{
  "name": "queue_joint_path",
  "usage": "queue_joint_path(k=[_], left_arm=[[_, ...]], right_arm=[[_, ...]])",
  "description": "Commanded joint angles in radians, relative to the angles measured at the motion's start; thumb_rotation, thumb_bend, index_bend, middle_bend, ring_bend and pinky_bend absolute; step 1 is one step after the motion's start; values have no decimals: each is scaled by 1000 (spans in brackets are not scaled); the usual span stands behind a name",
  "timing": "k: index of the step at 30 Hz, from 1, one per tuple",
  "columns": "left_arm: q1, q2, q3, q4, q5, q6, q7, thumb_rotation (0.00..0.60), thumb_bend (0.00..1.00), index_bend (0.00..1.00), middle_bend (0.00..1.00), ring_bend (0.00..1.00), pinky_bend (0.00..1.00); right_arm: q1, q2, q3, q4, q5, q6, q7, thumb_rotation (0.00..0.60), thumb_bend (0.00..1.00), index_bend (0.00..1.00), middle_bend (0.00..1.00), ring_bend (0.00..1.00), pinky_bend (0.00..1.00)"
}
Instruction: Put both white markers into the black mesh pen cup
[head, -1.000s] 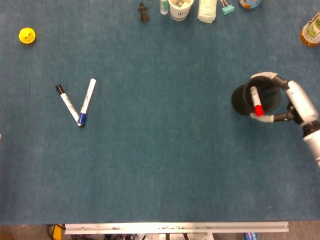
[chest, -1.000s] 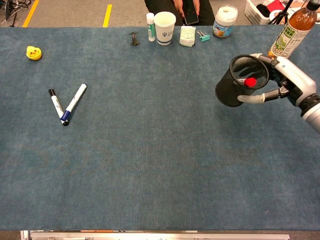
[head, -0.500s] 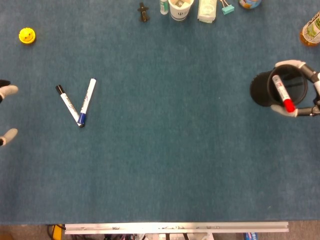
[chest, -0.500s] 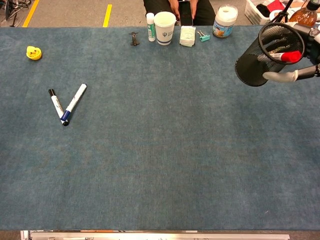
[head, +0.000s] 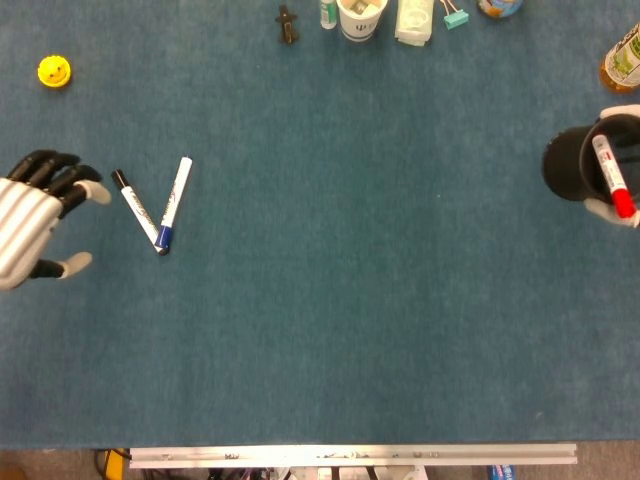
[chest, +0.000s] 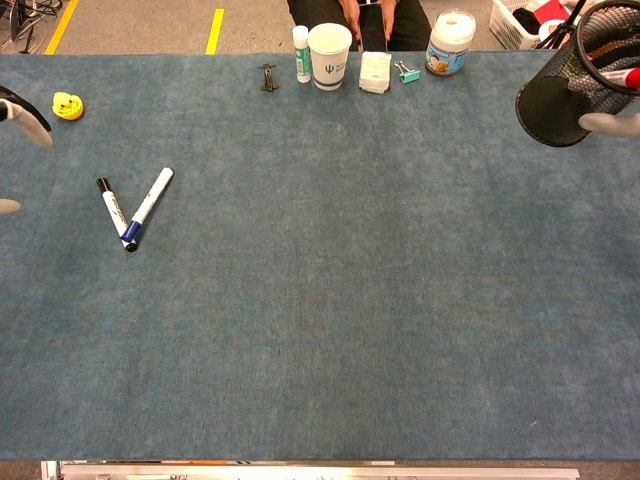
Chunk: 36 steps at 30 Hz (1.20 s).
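One blue tabletop carries everything in front of you. You have one black mesh pen cup, tilted at the far right edge, with a single red-capped marker inside; your right hand grips it around its side, though only fingertips show. Your left hand hovers at the left, fingers spread, holding nothing. Just beside it, two white markers lie in a V, tips touching: one black-capped, one blue-capped.

No text or label can be read.
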<state>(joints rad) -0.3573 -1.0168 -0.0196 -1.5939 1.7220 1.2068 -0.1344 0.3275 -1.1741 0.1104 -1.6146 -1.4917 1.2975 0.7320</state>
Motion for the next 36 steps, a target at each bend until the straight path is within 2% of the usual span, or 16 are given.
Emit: queue_joint_path(k=[1, 10, 15, 20, 23, 29, 36], left_arm=[[-60, -44, 15, 82, 31, -61, -54, 600, 130, 361, 284, 186, 162], [-159, -126, 45, 274, 69, -137, -128, 600, 130, 374, 284, 186, 162], [-191, -188, 62, 383, 86, -135, -172, 600, 130, 380, 281, 186, 162], [-215, -247, 80, 487, 115, -102, -193, 600, 131, 384, 221, 184, 162], [-234, -279, 96, 552, 141, -85, -199, 600, 131, 386, 218, 184, 162], [-254, -336, 132, 637, 167, -59, -229, 600, 131, 388, 218, 184, 162], [-267, -384, 170, 681, 178, -59, -214, 600, 131, 409, 216, 184, 162]], right_arm=[[-5, 5, -3, -2, -2, 2, 1, 600, 369, 400, 364, 313, 351], [-20, 18, -12, -12, -7, 8, 0, 600, 369, 400, 364, 312, 351], [-28, 24, -14, -17, -10, 14, -4, 600, 369, 400, 364, 312, 351], [-33, 34, -13, -24, -11, 18, -5, 600, 369, 400, 364, 313, 351], [-36, 37, -12, -29, -11, 20, -9, 600, 369, 400, 364, 313, 351], [-43, 40, -14, -37, -11, 23, -15, 600, 369, 400, 365, 313, 351], [-47, 44, -14, -38, -9, 19, -7, 600, 369, 402, 365, 313, 351]])
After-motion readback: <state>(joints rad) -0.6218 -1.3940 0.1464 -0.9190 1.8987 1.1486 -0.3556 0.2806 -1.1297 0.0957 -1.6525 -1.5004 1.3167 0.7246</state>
